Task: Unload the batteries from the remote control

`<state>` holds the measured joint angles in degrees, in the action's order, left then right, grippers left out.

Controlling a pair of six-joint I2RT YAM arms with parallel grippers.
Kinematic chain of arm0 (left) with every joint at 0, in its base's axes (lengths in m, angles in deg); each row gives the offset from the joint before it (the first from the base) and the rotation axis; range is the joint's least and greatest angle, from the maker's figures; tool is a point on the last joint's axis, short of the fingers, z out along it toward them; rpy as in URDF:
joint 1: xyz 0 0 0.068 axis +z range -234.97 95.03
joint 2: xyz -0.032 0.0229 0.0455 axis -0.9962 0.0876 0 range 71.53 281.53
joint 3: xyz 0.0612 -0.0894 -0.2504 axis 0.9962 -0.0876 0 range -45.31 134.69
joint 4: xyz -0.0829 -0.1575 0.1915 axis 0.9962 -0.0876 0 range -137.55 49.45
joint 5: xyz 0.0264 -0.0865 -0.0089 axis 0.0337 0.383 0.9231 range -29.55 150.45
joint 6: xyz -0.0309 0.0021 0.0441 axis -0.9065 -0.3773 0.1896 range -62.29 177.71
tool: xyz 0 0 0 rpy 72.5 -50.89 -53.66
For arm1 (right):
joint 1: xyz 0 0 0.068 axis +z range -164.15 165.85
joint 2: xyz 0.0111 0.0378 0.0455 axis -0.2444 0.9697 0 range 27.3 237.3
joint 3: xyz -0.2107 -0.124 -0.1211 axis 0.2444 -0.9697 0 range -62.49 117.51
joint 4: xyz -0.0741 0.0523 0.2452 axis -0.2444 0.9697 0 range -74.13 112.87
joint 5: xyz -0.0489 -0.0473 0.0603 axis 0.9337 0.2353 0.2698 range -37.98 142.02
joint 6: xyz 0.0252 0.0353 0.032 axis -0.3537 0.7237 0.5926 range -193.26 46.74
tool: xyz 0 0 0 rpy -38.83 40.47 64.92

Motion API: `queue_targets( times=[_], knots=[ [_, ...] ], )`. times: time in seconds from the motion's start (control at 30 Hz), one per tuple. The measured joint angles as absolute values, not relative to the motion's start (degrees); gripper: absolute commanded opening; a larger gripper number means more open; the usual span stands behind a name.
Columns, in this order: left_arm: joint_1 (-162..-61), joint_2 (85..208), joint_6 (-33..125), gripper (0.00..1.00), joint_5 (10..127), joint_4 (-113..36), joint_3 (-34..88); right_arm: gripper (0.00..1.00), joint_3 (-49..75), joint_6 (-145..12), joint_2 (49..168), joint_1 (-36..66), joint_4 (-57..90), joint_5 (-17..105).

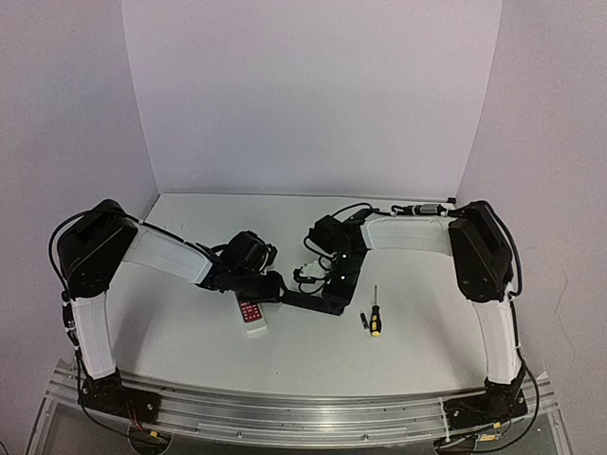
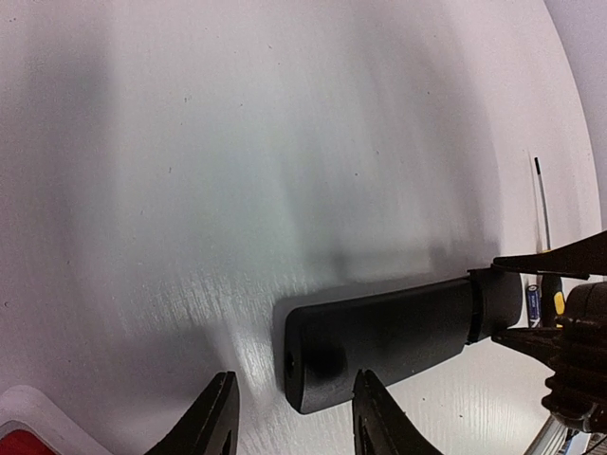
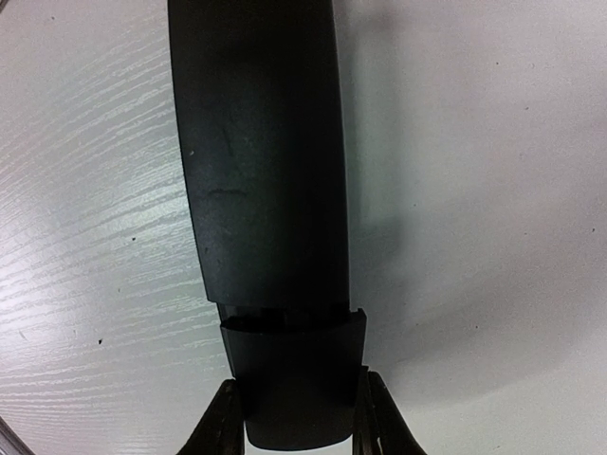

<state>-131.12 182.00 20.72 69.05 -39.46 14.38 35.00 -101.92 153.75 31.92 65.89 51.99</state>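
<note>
Judged to be at the opening step: drawing the black plastic battery cover (image 3: 294, 370) off the tail of the slim, long, all-black plastic remote control (image 3: 266, 161). Clamped on that cover from both sides with the right end effector (image 3: 299, 381). Already stepped out from the body at a seam, yet not off. Lying flat on the pale, wood-grained surface (image 3: 85, 237), near its middle, between the two arms. Posted at the opposite end with the left end effector (image 2: 296, 377), spread apart and straddling that end loosely, with a gap on one side, so not gripping as far as can be told.

Calls next, probably, for a firmer hold at the left end, then a straight pull along the length to free the cover. Only after that, tipping or picking the cells out. Cannot see inside the compartment from any view, so no telling how many remain.

Lying loose near the right end effector: one tiny dark cylindrical battery (image 1: 363, 322) with a pale end, next to a slender screwdriver with a yellow-and-black handle (image 1: 376, 318). Close enough to a sliding cover or swinging wrist to risk being knocked. On the left side: a wider white remote with a red button panel (image 1: 254, 322), just beside the left arm's wrist and liable to be nudged.
</note>
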Motion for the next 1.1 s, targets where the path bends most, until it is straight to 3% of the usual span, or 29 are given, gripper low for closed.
queue_targets(
  times=[0.67,0.9,1.1],
  knots=[
    [-131.2,182.6,20.3,0.43,69.3,-40.0,15.5,0.48,35.0,-101.4,153.7,32.4,65.9,52.1],
    [-131.2,182.6,20.3,0.43,69.3,-40.0,15.5,0.70,35.3,-100.4,153.7,32.6,66.0,51.9],
    [-131.2,182.6,20.3,0.44,69.3,-40.0,15.4,0.76,35.3,-99.0,152.5,32.6,66.1,50.6]
  ],
)
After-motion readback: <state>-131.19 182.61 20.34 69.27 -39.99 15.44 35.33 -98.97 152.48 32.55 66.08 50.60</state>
